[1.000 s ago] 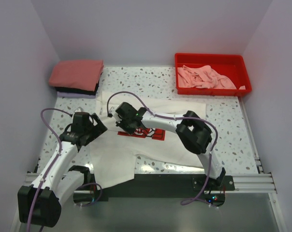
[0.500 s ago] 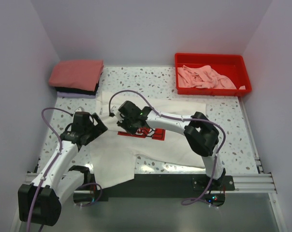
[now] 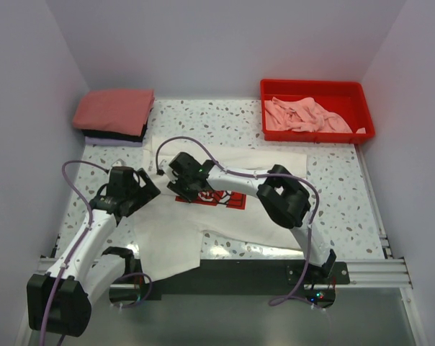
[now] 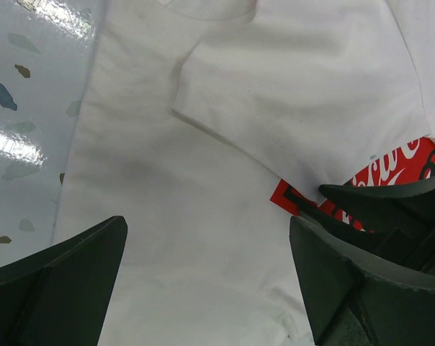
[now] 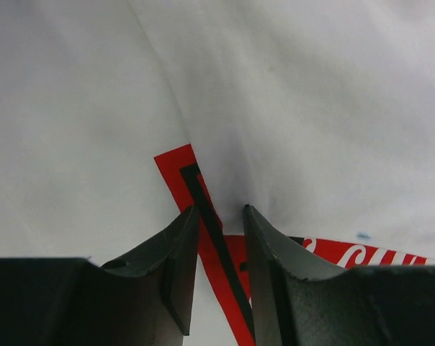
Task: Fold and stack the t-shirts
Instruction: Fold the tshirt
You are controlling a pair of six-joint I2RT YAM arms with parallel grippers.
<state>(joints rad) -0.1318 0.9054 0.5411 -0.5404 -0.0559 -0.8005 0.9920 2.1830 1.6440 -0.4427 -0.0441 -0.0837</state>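
Just behind the white t-shirt's left end, at the back corner of the speckled table [image 3: 347,209], sits a stack of folded tees: a salmon-red one [image 3: 113,110] on top, a black one [image 3: 117,135] under it and a lavender one [image 3: 113,142] at the bottom.

The left gripper [image 4: 209,231] hovers over the white t-shirt's left part, its jaws spread as wide as they go, with nothing between them but the flat cloth below.

The white t-shirt lies spread across the middle of the table, print side up. A flap of it [image 4: 304,94] is folded inward and covers the back part of the red square print [image 3: 228,200].

The right gripper [image 5: 219,216] is down on the shirt at the left edge of that print. Its jaws stand a little apart and straddle the folded edge. No cloth shows pinched between them.

Just behind the white t-shirt's right end, a red tray [image 3: 315,83] holds crumpled light pink tees [image 3: 304,115].
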